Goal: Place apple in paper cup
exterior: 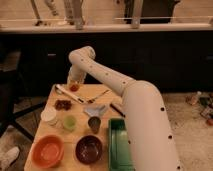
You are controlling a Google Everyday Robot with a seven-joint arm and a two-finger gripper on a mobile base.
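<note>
The apple is a small orange-red fruit held at the tip of my gripper, over the far left part of the wooden table. The gripper is shut on the apple and hangs well above the table top. The paper cup is a short white cup standing near the table's left edge, well in front of the gripper and slightly to its left. My white arm reaches from the lower right across the table's right side.
A pale green cup and a metal cup stand right of the paper cup. A dark red berry cluster, utensils and a grey cloth lie mid-table. An orange bowl, a dark bowl and a green tray sit at the front.
</note>
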